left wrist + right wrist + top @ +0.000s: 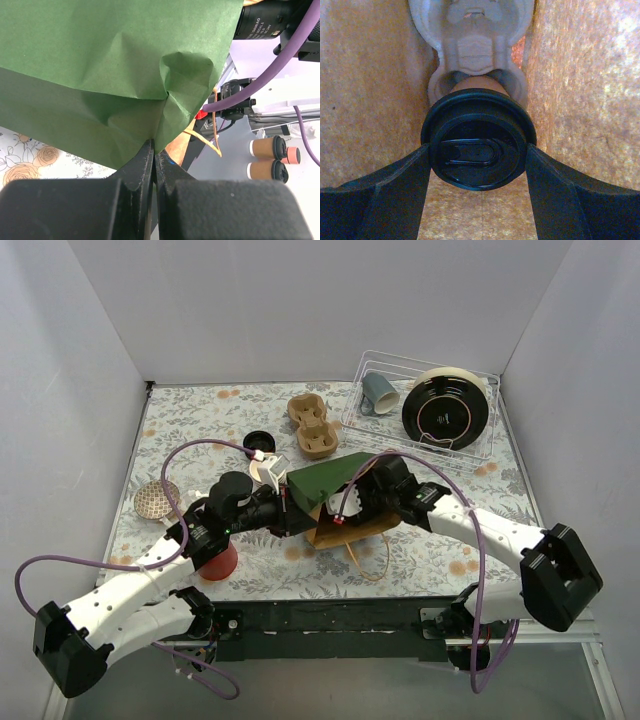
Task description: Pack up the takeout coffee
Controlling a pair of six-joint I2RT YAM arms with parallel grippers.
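- Top external view shows a green paper bag (325, 478) lying on its side in the middle of the flowery table (200, 415). The bag is brown inside. Its open mouth is toward the near side.
- The left gripper (154, 150) is squeezed tight on the edge of the green bag. The paper is pinched between its two black fingers.
- The right gripper (477, 152) is deep inside the bag. From above, the bag hides it.
- Right wrist view shows the takeout coffee cup (477, 132) inside the bag. It is tan with a round black lid on it.
- The cup sits between the two fingers of the right gripper. Each finger touches one side of the lid, so this gripper is grasping the cup.
- Past the cup, at the far end of the bag, there is a pale holder (475, 35). The cup's bottom end is right at the holder. I cannot tell if it is pushed all the way in.
- Behind the bag on the table sits a tan cup tray (312, 425). A loose black lid (258, 440) lies just to the left of it.
- A clear rack (400, 360) at the far right holds a grey-blue mug (380, 392) and a black plate (448, 413).
- A red cup (220, 562) stands by the left arm near the front edge. A round mesh thing (157, 501) lies further left.
- Left wrist view shows two more tan cups (262, 147) with black lids, side by side, well apart from the bag.
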